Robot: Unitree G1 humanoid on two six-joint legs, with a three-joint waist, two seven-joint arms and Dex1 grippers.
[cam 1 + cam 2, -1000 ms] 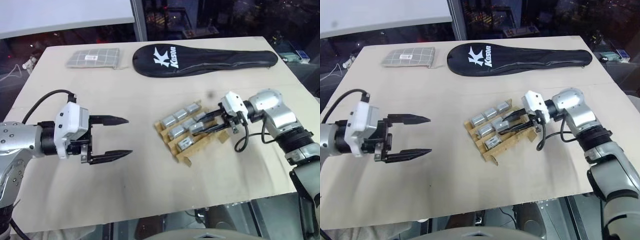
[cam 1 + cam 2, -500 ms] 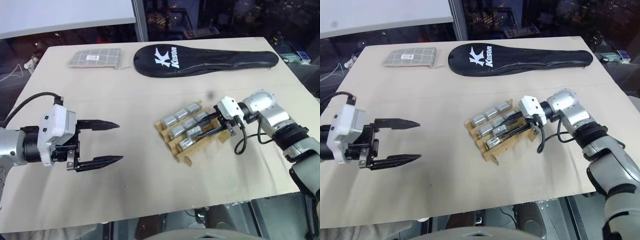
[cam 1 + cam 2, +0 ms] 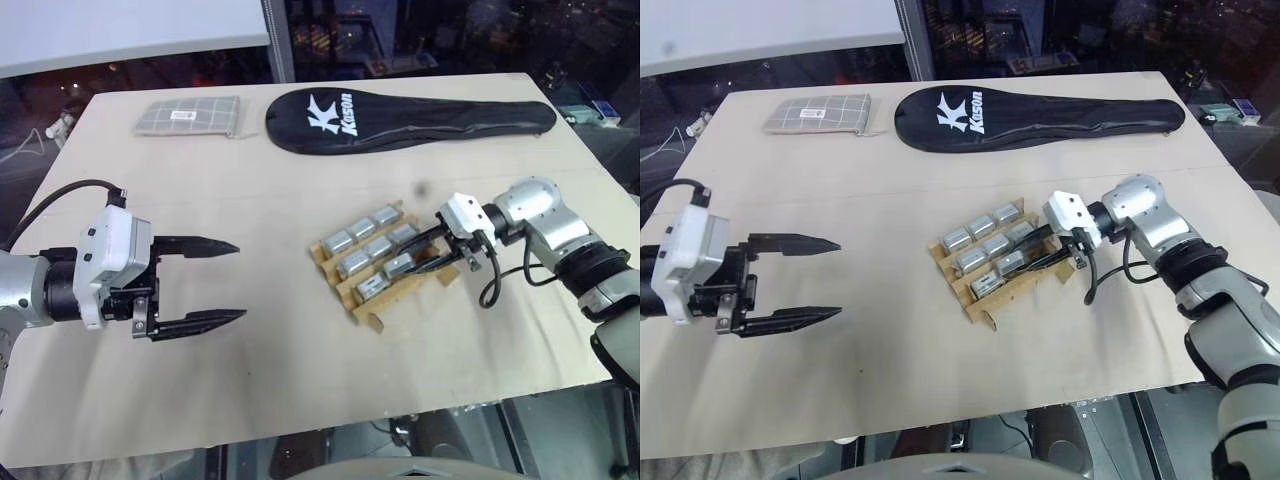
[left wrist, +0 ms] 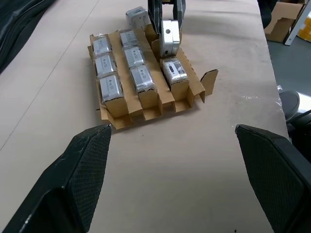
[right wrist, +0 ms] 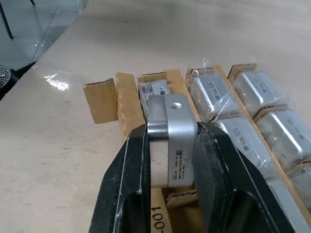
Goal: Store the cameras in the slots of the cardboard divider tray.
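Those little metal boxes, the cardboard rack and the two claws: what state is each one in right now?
Left claw: wide open, empty, away from the rack.
Right claw: shut on one camera, held above the rack's end row.
Cardboard divider tray: flat on the table, two rows full, end row part filled.
Stored cameras: seven lying in slots, some in clear wrap.
Black racket cover: closed, lying flat.

Silver-grey metal cameras (image 4: 136, 61) fill a tan-brown cardboard divider tray (image 4: 194, 92); black racket cover (image 3: 410, 118), white lettering; grey gridded pad (image 3: 188, 115).
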